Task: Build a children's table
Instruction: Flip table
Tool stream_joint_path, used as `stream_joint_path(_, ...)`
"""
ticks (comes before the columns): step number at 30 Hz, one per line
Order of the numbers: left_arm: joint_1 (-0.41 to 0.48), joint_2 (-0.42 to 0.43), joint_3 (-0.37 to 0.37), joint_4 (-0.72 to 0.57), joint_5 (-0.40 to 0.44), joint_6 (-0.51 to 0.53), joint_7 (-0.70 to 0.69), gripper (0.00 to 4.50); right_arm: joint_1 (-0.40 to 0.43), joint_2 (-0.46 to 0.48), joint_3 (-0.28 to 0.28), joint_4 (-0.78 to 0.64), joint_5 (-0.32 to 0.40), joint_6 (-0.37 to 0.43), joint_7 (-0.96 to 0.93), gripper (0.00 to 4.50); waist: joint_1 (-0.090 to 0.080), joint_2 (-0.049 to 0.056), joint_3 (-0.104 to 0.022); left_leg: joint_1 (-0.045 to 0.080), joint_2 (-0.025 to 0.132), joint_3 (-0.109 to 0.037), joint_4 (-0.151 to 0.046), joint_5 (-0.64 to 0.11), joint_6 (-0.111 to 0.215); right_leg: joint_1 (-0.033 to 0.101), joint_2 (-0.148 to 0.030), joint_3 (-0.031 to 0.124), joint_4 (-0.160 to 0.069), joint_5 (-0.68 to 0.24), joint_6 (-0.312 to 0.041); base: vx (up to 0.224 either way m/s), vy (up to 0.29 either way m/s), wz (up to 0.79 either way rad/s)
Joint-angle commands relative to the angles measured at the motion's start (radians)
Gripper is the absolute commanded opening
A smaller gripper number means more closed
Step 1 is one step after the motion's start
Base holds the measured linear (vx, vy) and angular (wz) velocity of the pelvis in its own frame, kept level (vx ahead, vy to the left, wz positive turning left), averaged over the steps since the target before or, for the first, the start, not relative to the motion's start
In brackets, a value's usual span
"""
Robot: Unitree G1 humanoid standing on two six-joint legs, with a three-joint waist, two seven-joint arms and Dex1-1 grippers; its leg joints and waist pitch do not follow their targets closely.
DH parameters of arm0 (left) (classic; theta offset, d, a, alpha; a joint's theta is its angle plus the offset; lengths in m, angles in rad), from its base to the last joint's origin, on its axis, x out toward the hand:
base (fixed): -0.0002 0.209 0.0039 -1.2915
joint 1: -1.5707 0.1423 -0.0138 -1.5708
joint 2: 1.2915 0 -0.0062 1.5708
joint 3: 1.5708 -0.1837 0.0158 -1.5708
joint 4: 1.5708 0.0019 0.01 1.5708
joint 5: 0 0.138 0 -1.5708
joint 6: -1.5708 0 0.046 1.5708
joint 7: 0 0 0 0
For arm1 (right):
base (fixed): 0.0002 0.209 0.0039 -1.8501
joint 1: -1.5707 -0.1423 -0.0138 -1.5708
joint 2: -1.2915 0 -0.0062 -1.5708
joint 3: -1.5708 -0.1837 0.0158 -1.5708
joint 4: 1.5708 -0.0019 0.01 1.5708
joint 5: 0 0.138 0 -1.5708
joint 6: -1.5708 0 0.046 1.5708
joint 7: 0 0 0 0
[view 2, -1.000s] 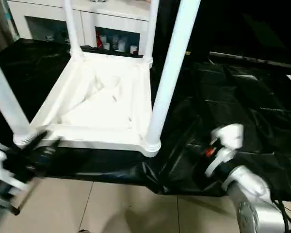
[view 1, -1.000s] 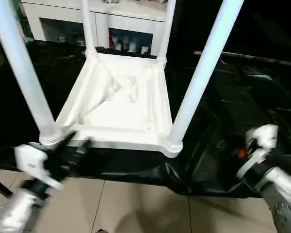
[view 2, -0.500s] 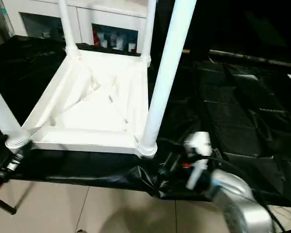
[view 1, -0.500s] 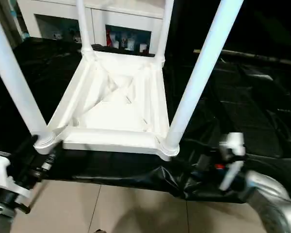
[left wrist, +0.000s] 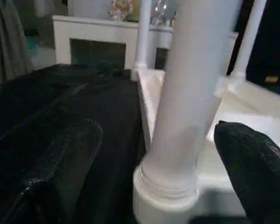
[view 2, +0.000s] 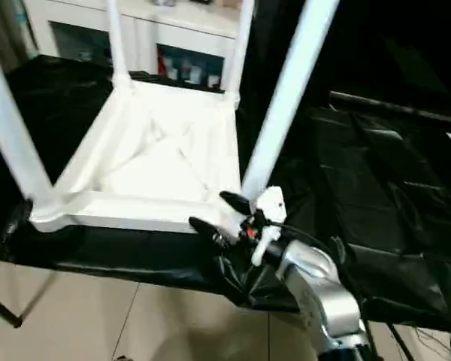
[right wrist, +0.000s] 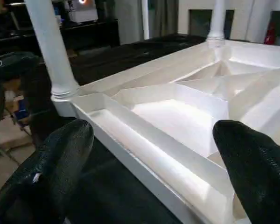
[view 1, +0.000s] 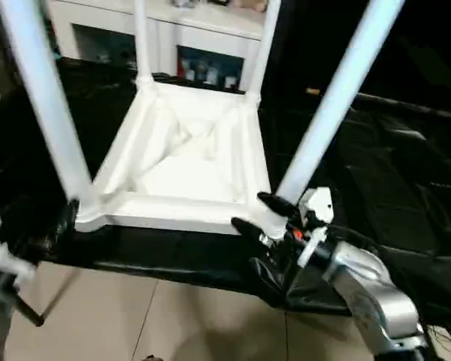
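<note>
At far left, left claw spread wide, fingers either side of the near-left leg, apparently not touching. At centre, children's table upside down on black-covered bench, four legs upright in corner sockets. At right, right claw open wide at near-right corner by near-right leg, gripping nothing.

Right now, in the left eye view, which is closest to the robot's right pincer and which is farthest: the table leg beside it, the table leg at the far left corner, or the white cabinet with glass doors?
From the right pincer:
1. Near right table leg, its base right at the open fingers.
2. Far left table leg, across the upturned tabletop.
3. White cabinet, behind the table, farthest back.
</note>
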Motion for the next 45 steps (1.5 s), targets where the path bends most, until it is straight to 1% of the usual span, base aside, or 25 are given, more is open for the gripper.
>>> stream_joint_path(1,-0.041,0.01,-0.045,0.049,0.027,0.01,-0.019,4.5,-0.008,0.001,-0.029,0.023,-0.028,-0.028,-0.021,4.5,-0.001,0.036,-0.034,0.03,0.051,-0.021,-0.106,-0.364,-0.094,0.001,-0.044,0.034,-0.07,-0.136,-0.118,0.0,0.0,0.0)
stream_joint_path(3,-0.067,0.016,-0.057,0.078,0.049,0.002,-0.018,4.5,-0.006,0.007,-0.03,0.024,-0.038,-0.038,-0.03,4.5,-0.002,0.032,-0.038,0.028,0.051,-0.022,-0.105,-0.335,-0.091,0.007,-0.045,0.033,-0.064,-0.094,-0.12,0.0,0.0,0.0)
stream_joint_path(4,-0.085,0.01,-0.069,0.08,0.038,0.011,-0.037,4.5,-0.001,0.014,-0.032,0.026,-0.039,-0.044,-0.036,4.5,-0.003,0.04,-0.043,0.028,0.051,-0.022,-0.102,-0.302,-0.089,0.01,-0.044,0.031,-0.059,-0.047,-0.126,0.0,0.0,0.0)
stream_joint_path(5,-0.089,0.009,-0.074,0.081,0.039,0.01,-0.043,4.5,-0.001,0.016,-0.031,0.029,-0.045,-0.052,-0.044,4.5,-0.004,0.037,-0.043,0.027,0.051,-0.021,-0.101,-0.287,-0.086,0.011,-0.044,0.031,-0.058,-0.025,-0.13,0.0,0.0,0.0)
stream_joint_path(6,-0.099,0.002,-0.089,0.077,0.037,0.008,-0.057,4.5,0.0,0.024,-0.031,0.037,-0.061,-0.071,-0.072,4.5,-0.005,0.041,-0.042,0.025,0.05,-0.02,-0.101,-0.278,-0.087,0.011,-0.043,0.03,-0.058,-0.008,-0.137,0.0,0.0,0.0)
stream_joint_path(10,-0.116,-0.022,-0.116,0.077,0.046,0.003,-0.051,4.5,-0.004,0.048,-0.029,0.035,-0.075,-0.065,-0.129,4.5,-0.006,0.036,-0.04,0.028,0.052,-0.017,-0.102,-0.311,-0.086,0.01,-0.044,0.031,-0.06,-0.053,-0.154,0.0,0.0,0.0)
stream_joint_path(14,-0.151,-0.035,-0.13,0.138,0.108,-0.027,0.002,4.5,0.032,0.033,-0.002,-0.037,-0.066,-0.078,-0.09,4.5,-0.004,0.036,-0.039,0.029,0.055,-0.018,-0.101,-0.326,-0.076,0.009,-0.046,0.034,-0.064,-0.079,-0.134,0.0,0.0,0.0)
stream_joint_path(15,-0.164,-0.037,-0.131,0.159,0.13,-0.038,0.029,4.5,0.046,0.032,-0.008,-0.06,-0.055,-0.077,-0.087,4.5,-0.003,0.036,-0.039,0.025,0.055,-0.02,-0.103,-0.317,-0.074,0.013,-0.046,0.033,-0.065,-0.072,-0.129,0.0,0.0,0.0)
stream_joint_path(16,-0.176,-0.04,-0.13,0.174,0.146,-0.044,0.051,4.5,0.062,0.025,-0.013,-0.078,-0.059,-0.088,-0.087,4.5,-0.003,0.048,-0.04,0.029,0.055,-0.02,-0.102,-0.319,-0.077,0.01,-0.046,0.033,-0.062,-0.065,-0.131,0.0,0.0,0.0)
stream_joint_path(18,-0.2,-0.057,-0.122,0.198,0.155,-0.06,0.086,4.5,0.103,0.009,-0.023,-0.105,-0.076,-0.119,-0.085,4.5,-0.003,0.042,-0.041,0.028,0.055,-0.02,-0.1,-0.313,-0.074,0.012,-0.045,0.033,-0.063,-0.039,-0.131,0.0,0.0,0.0)
stream_joint_path(21,-0.209,-0.068,-0.122,0.207,0.163,-0.061,0.108,4.5,0.152,0.003,-0.04,-0.125,-0.102,-0.169,-0.117,4.5,-0.006,0.045,-0.04,0.026,0.055,-0.019,-0.1,-0.314,-0.075,0.012,-0.045,0.033,-0.064,-0.031,-0.14,0.0,0.0,0.0)
stream_joint_path(24,-0.206,-0.078,-0.122,0.212,0.185,-0.068,0.137,4.16,0.202,0.004,-0.061,-0.146,-0.127,-0.229,-0.153,4.5,-0.007,0.043,-0.038,0.026,0.055,-0.018,-0.1,-0.346,-0.068,0.012,-0.046,0.034,-0.07,-0.078,-0.143,0.0,0.0,0.0)
stream_joint_path(25,-0.208,-0.088,-0.115,0.218,0.193,-0.072,0.156,4.12,0.215,0.016,-0.088,-0.15,-0.137,-0.253,-0.186,4.5,-0.008,0.057,-0.038,0.027,0.054,-0.02,-0.101,-0.354,-0.068,0.01,-0.045,0.035,-0.069,-0.09,-0.145,0.0,0.0,0.0)
stream_joint_path(27,-0.21,-0.097,-0.11,0.224,0.193,-0.075,0.168,3.89,0.224,0.029,-0.12,-0.152,-0.143,-0.273,-0.222,4.5,-0.014,0.051,-0.035,0.026,0.054,-0.019,-0.102,-0.365,-0.067,0.008,-0.046,0.035,-0.074,-0.118,-0.145,0.0,0.0,0.0)
stream_joint_path(28,-0.214,-0.106,-0.112,0.233,0.191,-0.082,0.172,3.77,0.23,0.044,-0.158,-0.156,-0.147,-0.294,-0.262,4.5,-0.013,0.06,-0.035,0.026,0.054,-0.019,-0.102,-0.372,-0.068,0.007,-0.046,0.037,-0.076,-0.139,-0.144,0.0,0.0,0.0)
stream_joint_path(30,-0.213,-0.107,-0.116,0.234,0.189,-0.084,0.167,3.65,0.231,0.048,-0.167,-0.157,-0.147,-0.298,-0.273,4.5,-0.015,0.057,-0.035,0.025,0.054,-0.019,-0.102,-0.377,-0.065,0.007,-0.045,0.037,-0.078,-0.154,-0.143,0.0,0.0,0.0)
stream_joint_path(31,-0.21,-0.108,-0.129,0.236,0.196,-0.09,0.161,3.57,0.231,0.049,-0.176,-0.154,-0.158,-0.299,-0.3,4.5,-0.014,0.067,-0.035,0.026,0.054,-0.02,-0.101,-0.373,-0.064,0.005,-0.045,0.038,-0.077,-0.148,-0.143,0.0,0.0,0.0)
stream_joint_path(35,-0.215,-0.105,-0.146,0.239,0.212,-0.097,0.155,3.19,0.206,0.046,-0.171,-0.119,-0.198,-0.265,-0.362,4.5,-0.017,0.067,-0.036,0.024,0.053,-0.019,-0.1,-0.344,-0.059,0.008,-0.04,0.036,-0.073,-0.102,-0.145,0.0,0.0,0.0)
stream_joint_path(36,-0.226,-0.099,-0.149,0.247,0.216,-0.099,0.148,3.04,0.151,0.059,-0.154,-0.061,-0.205,-0.218,-0.38,4.5,-0.016,0.087,-0.037,0.025,0.051,-0.021,-0.1,-0.341,-0.064,0.007,-0.041,0.035,-0.07,-0.094,-0.151,0.0,0.0,0.0)
stream_joint_path(37,-0.226,-0.099,-0.149,0.247,0.216,-0.099,0.148,3.04,0.151,0.059,-0.154,-0.061,-0.205,-0.218,-0.38,4.5,-0.023,0.073,-0.037,0.024,0.049,-0.018,-0.098,-0.337,-0.06,0.009,-0.037,0.034,-0.072,-0.087,-0.153,0.0,0.0,0.0)
stream_joint_path(40,-0.237,-0.091,-0.152,0.26,0.222,-0.101,0.142,2.78,0.098,0.071,-0.139,-0.006,-0.191,-0.18,-0.365,4.5,-0.027,0.079,-0.037,0.025,0.051,-0.018,-0.098,-0.35,-0.061,0.006,-0.04,0.035,-0.072,-0.107,-0.16,0.0,0.0,0.0)
stream_joint_path(42,-0.244,-0.088,-0.154,0.269,0.229,-0.102,0.144,2.73,0.064,0.078,-0.134,0.029,-0.18,-0.178,-0.351,4.5,-0.027,0.09,-0.039,0.025,0.049,-0.018,-0.097,-0.337,-0.056,0.009,-0.04,0.035,-0.071,-0.096,-0.167,0.0,0.0,0.0)
stream_joint_path(43,-0.244,-0.088,-0.154,0.269,0.229,-0.102,0.144,2.67,0.064,0.078,-0.134,0.029,-0.18,-0.178,-0.351,4.5,-0.031,0.088,-0.039,0.023,0.048,-0.018,-0.095,-0.331,-0.055,0.01,-0.04,0.035,-0.069,-0.09,-0.172,0.0,0.0,0.0)
stream_joint_path(44,-0.251,-0.084,-0.155,0.28,0.237,-0.108,0.144,2.42,0.021,0.088,-0.135,0.075,-0.17,-0.162,-0.35,4.5,-0.03,0.093,-0.042,0.023,0.047,-0.016,-0.093,-0.312,-0.048,0.01,-0.042,0.035,-0.068,-0.074,-0.181,0.0,0.0,0.0)
stream_joint_path(45,-0.257,-0.083,-0.155,0.288,0.242,-0.112,0.147,2.35,-0.013,0.094,-0.133,0.113,-0.164,-0.171,-0.34,4.34,-0.033,0.087,-0.043,0.019,0.046,-0.016,-0.092,-0.285,-0.042,0.015,-0.041,0.034,-0.066,-0.056,-0.187,0.0,0.0,0.0)
